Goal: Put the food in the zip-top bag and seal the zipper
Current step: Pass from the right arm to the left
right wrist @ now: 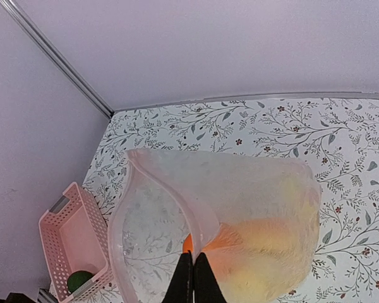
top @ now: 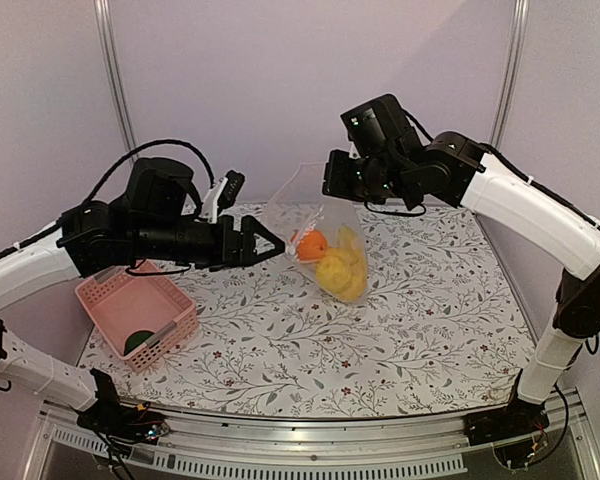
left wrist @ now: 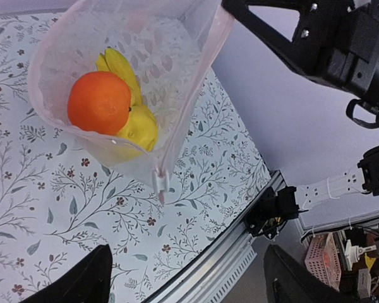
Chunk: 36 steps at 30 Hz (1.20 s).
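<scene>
Top external view: the zip-top bag (top: 318, 215) hangs at centre frame, its top edge pinched by the right gripper (top: 337, 186). An orange (top: 312, 244) and yellow pieces (top: 343, 270) sit in its bottom. The left gripper (top: 268, 240), jaws wide and empty, is just left of the bag. A dark green piece (top: 138, 342) lies in the pink basket (top: 110, 295) at lower left.

Left wrist view: the bag's mouth gapes at upper left, the zipper (left wrist: 184, 104) running down its right edge. The fingers (left wrist: 82, 284) stand far apart at the bottom.

Right wrist view: the fingers (right wrist: 186, 278) are closed on the bag's rim at bottom centre.
</scene>
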{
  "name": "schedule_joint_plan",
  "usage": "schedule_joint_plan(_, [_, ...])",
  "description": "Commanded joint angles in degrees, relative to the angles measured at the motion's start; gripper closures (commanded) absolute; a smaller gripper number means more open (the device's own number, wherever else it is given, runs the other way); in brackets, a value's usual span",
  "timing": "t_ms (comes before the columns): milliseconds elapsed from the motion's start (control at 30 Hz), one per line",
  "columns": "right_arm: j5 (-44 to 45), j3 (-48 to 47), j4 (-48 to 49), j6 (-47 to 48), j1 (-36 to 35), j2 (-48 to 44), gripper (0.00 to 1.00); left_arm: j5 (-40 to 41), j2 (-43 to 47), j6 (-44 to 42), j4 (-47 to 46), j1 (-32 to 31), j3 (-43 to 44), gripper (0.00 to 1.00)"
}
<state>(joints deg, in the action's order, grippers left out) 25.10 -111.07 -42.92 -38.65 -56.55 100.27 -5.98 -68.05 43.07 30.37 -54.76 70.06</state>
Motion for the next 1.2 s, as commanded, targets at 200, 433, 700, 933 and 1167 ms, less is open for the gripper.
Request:
schedule_joint_plan(200, [3.4,-1.6,1.4,-2.0,0.1,0.7,1.0,-0.5,-10.0,0.6,-5.7,-1.6,1.7,0.3])
schedule_joint_plan(433, [3.5,-1.2,1.4,-1.9,0.1,0.7,1.0,2.0,-13.3,0.2,-6.5,-1.6,3.2,0.44])
schedule_joint_plan(700, [3.4,-0.5,1.4,-1.7,0.1,0.8,1.0,5.7,-13.7,-1.0,-5.1,-1.5,4.4,0.58])
schedule_joint_plan(933, [3.2,0.1,1.4,-1.7,0.1,0.5,1.0,7.2,-16.1,-2.5,-4.1,-1.5,6.8,0.72])
schedule_joint_plan(1167, [2.1,4.0,1.3,-2.6,1.3,-1.8,1.0,8.2,-16.0,-7.0,-0.8,-0.8,9.3,0.99])
